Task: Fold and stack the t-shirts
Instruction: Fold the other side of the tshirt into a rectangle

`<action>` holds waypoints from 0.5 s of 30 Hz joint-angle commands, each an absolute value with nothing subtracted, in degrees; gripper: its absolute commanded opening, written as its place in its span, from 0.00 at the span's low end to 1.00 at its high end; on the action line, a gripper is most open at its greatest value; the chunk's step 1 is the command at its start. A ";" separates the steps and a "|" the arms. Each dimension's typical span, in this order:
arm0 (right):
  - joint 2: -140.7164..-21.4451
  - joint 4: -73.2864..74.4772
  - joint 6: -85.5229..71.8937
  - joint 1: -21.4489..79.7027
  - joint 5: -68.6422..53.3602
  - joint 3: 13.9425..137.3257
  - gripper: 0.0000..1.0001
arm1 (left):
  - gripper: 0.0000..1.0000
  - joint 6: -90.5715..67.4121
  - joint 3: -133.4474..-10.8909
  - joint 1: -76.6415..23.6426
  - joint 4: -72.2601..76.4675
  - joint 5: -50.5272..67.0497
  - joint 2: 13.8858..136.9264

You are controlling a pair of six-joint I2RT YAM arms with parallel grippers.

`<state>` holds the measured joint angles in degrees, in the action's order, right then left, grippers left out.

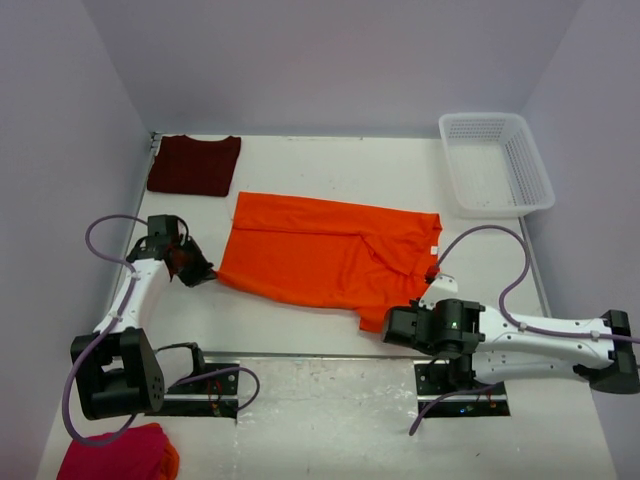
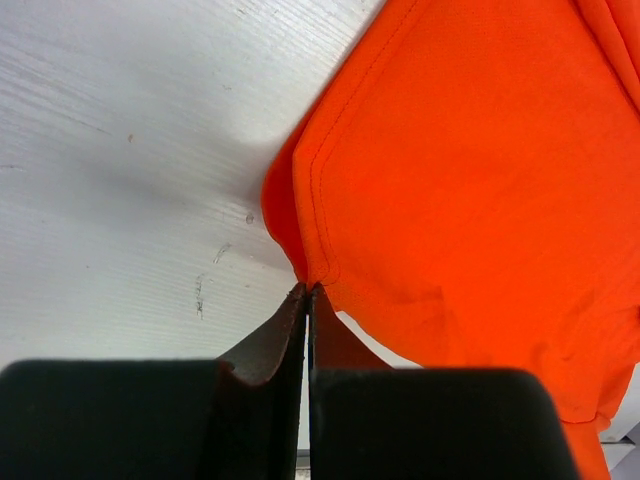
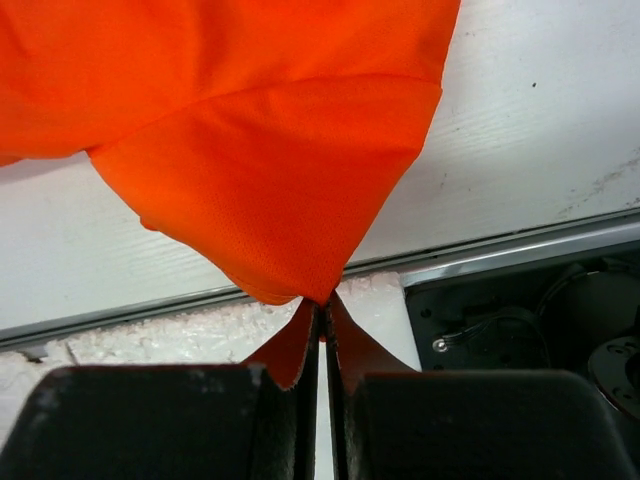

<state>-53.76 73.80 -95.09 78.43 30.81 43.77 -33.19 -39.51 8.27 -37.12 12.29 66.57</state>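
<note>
At the table's centre: orange t-shirt [image 1: 325,255], spread mostly flat, right part creased and lapped over itself; not yet folded small.
At the far left corner: maroon t-shirt [image 1: 194,164], lying as a tidy folded rectangle, well apart from the orange one.
Left gripper [image 2: 308,288]: jaws pressed together on the very tip of the orange shirt's near left hem corner, low over the white table [image 1: 300,170].
Right gripper [image 3: 322,300]: jaws together, pinching the point of the near right corner, just beside the metal strip [image 3: 520,250] along the table's near edge.
Depth of hold: seemingly only a sliver of cloth in each pinch; the amount inside the jaws hidden from both wrist views.
Risk of slip: thin hold on a stitched tip likely to pull free under the weight of the cloth once raised or dragged.
Risk of a crooked fold: one corner raised faster or carried further than the other, leaving the hem skewed and the existing crease on the right pressed in deeper.
Risk of a snag: right corner so near the metal strip that a low sweep could catch or bunch the cloth there.
Risk to the stack: a wide swing toward the far left could rumple the maroon shirt.
Elsewhere: white basket [image 1: 535,170] at far right; pink-red bundle [image 1: 115,452] at near left.
</note>
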 commanded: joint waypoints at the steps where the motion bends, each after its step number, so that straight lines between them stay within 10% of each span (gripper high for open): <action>1: -50.63 86.75 -99.84 78.75 36.03 47.45 0.00 | 0.00 -31.38 -40.43 8.96 -37.27 14.07 65.04; 15: -60.56 66.03 -64.48 59.78 42.89 59.76 0.00 | 0.00 -28.65 -50.97 7.21 -33.67 11.52 64.69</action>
